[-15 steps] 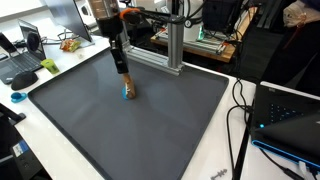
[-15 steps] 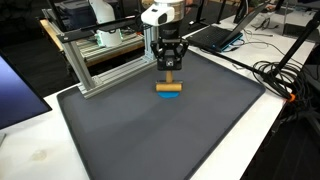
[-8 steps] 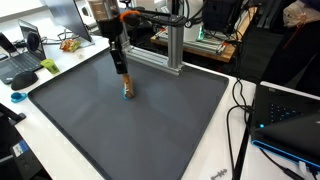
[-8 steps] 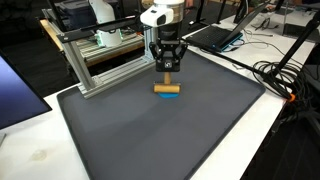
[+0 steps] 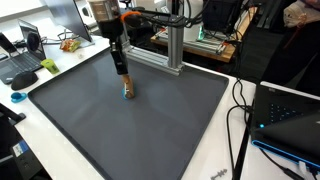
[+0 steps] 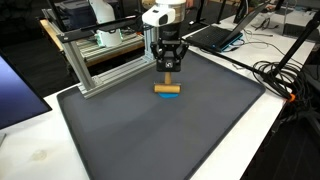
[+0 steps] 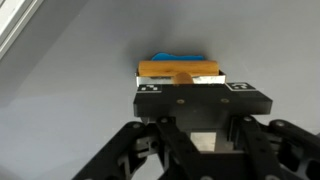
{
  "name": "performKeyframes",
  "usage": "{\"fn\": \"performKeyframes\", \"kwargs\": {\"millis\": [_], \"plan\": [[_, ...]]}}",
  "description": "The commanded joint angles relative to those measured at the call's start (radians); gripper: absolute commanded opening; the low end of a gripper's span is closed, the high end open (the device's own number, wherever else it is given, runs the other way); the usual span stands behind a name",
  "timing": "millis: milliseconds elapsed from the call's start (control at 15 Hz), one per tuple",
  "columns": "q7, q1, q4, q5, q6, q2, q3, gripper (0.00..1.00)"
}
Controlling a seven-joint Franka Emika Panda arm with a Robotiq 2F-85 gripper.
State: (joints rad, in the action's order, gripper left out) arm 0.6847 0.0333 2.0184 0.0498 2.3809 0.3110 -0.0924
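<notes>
A small wooden tool (image 6: 167,88) with a separate blue piece by it rests on the dark grey mat (image 6: 150,135), near its far middle. Its short upright wooden handle (image 6: 169,78) runs up between my fingers. My gripper (image 6: 169,70) stands straight above it, shut on that handle. In an exterior view the same tool (image 5: 127,93) sits under the gripper (image 5: 122,78). In the wrist view the wooden bar (image 7: 180,68) with the blue piece showing past it lies just beyond the gripper (image 7: 188,84); the black gripper body hides the fingertips.
An aluminium frame (image 6: 100,62) stands at the mat's far edge, close behind the arm. Laptops (image 5: 290,115) and cables (image 6: 280,75) lie on the white table round the mat. A monitor (image 6: 15,90) stands at one side.
</notes>
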Motion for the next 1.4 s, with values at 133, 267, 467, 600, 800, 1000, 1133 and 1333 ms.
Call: {"fn": "performKeyframes", "kwargs": {"millis": [133,267,467,600,800,1000,1133,1333], "plan": [[-0.016,0.003,-0.029,0.028,0.008,0.065,0.017,0.22],[-0.026,0.003,-0.034,0.031,-0.007,0.07,0.021,0.22],[-0.039,0.002,-0.042,0.035,-0.022,0.073,0.023,0.22],[-0.045,0.001,-0.049,0.038,-0.032,0.077,0.023,0.22],[-0.058,-0.002,-0.06,0.045,-0.054,0.082,0.027,0.22],[-0.062,-0.001,-0.068,0.045,-0.064,0.087,0.025,0.22],[-0.068,-0.003,-0.073,0.05,-0.071,0.089,0.026,0.22],[-0.08,-0.006,-0.08,0.059,-0.086,0.091,0.028,0.22]]}}
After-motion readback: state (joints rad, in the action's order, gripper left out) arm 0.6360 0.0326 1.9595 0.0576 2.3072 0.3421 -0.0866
